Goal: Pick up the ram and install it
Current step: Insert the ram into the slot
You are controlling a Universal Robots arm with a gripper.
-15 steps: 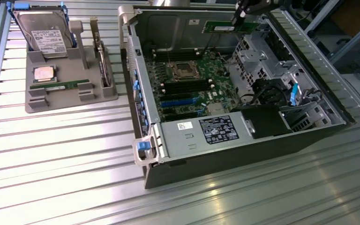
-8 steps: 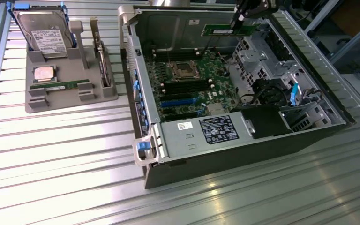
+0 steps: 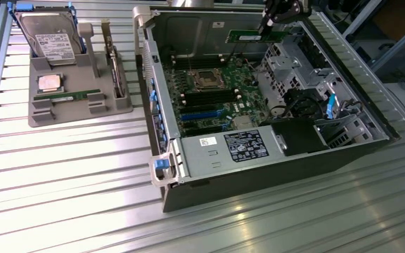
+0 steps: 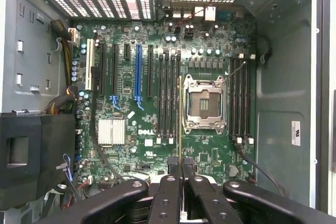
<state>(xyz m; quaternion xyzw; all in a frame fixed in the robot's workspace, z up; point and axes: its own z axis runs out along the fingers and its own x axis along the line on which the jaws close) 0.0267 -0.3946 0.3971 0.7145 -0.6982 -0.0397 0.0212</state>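
Above the open computer case (image 3: pixel 273 182), at about one o'clock in the exterior view, the fingers (image 3: pixel 266 22) pinch the ram stick (image 3: pixel 257 36) by its upper edge. The stick hangs level, with its long side across the case, raised clear of the motherboard (image 3: pixel 210 95) below. In the wrist view the fingers (image 4: pixel 190 182) are pressed together on the ram stick (image 4: pixel 180 108). It is seen edge-on as a thin line beside the black memory slots (image 4: pixel 167 98) and near the empty processor socket (image 4: pixel 203 100).

At about ten o'clock in the exterior view, right beside the case, a grey tray (image 3: pixel 83 113) sits on the ribbed metal bench (image 3: pixel 83 184). It carries a second stick (image 3: pixel 65 96) lying flat, a square silver chip (image 3: pixel 50 83) just behind it, a hard drive (image 3: pixel 48 37) standing at the far end, and an expansion card (image 3: pixel 112 58) on edge along the side nearest the case.
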